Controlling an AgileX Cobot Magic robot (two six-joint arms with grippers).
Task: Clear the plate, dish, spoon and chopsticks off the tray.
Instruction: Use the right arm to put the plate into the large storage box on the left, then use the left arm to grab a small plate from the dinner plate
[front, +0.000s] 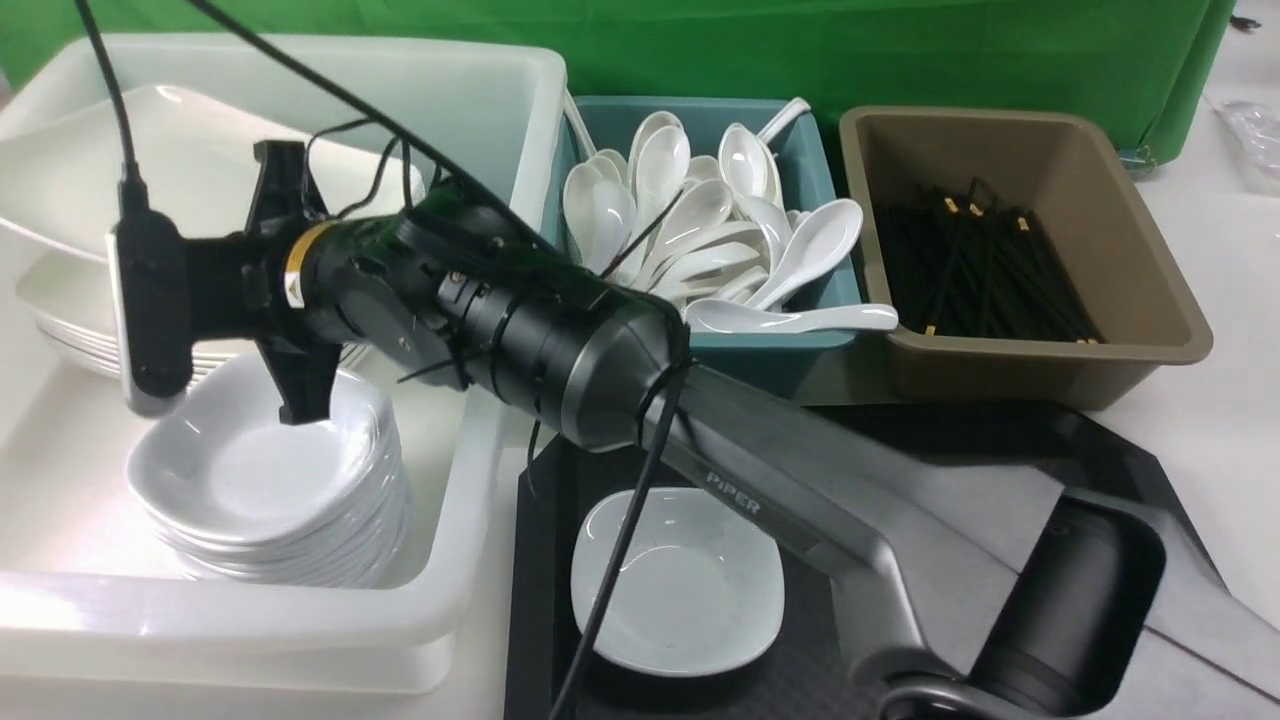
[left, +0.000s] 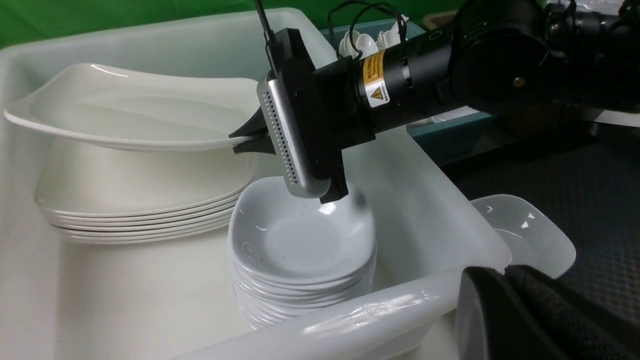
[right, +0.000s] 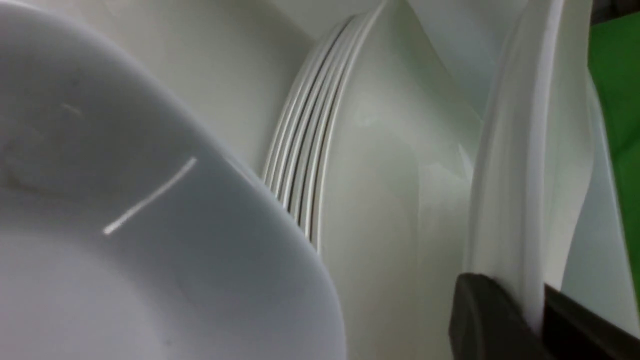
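Pinching the plate's (left: 125, 115) rim, the right claw (left: 245, 142) holds it over the plate stack (left: 140, 210) in the white tub's (front: 480, 90) far-left corner. The dish (front: 680, 580) sits by the tray's (front: 545, 600) left edge, with the left claw (left: 505, 272) pressed together high above the table.

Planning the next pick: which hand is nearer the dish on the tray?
Left. Left hand is high above the table; right hand is over the white tub, gripping the plate.

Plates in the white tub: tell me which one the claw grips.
The top plate, tilted above the stack; the right claw pinches its rim.
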